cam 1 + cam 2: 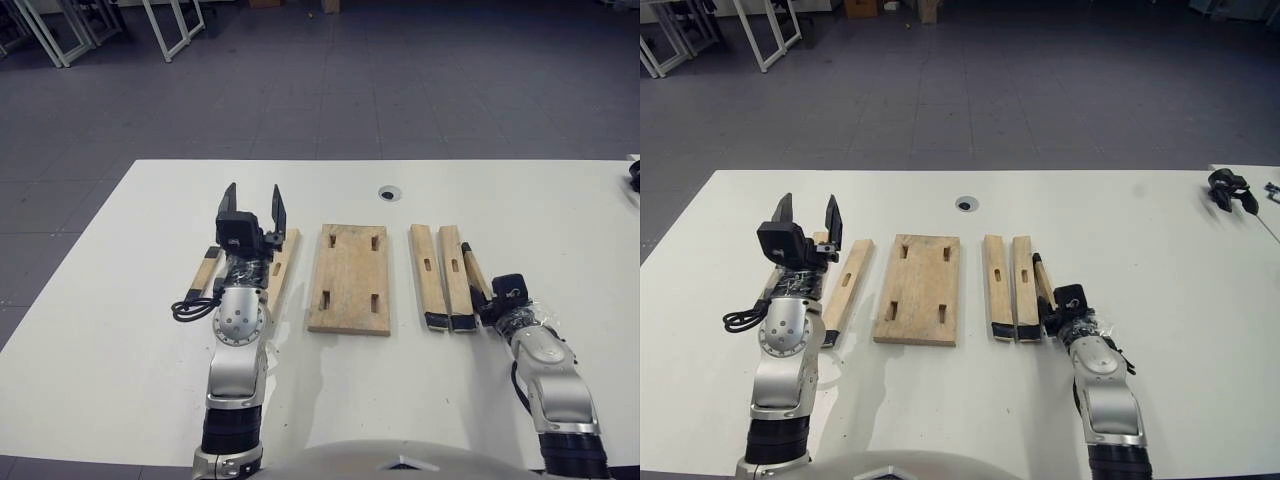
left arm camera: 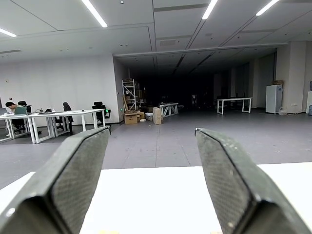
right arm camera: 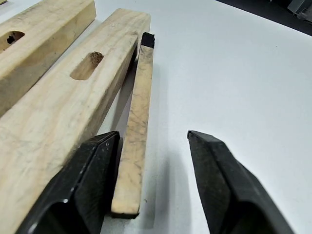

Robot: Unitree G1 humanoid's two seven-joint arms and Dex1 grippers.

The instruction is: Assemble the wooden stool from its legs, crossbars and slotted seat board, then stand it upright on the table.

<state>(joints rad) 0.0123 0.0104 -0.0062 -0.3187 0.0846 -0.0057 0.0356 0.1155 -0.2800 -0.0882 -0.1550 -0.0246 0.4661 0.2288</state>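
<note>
While right gripper (image 3: 152,136) straddles crossbar (image 3: 139,107), seat board (image 1: 349,280) flat

I see a crossbar (image 3: 134,141) of pale bare wood, black-tipped, between the matt black fingers (image 3: 83,185) of my right gripper (image 3: 152,146); beside it, rough-grained wooden legs (image 3: 58,112) on a smooth white tabletop (image 3: 234,73).

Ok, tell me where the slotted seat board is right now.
In the head views the seat board lies flat at mid-table, with one leg on its left and two slotted legs on its right.
</note>
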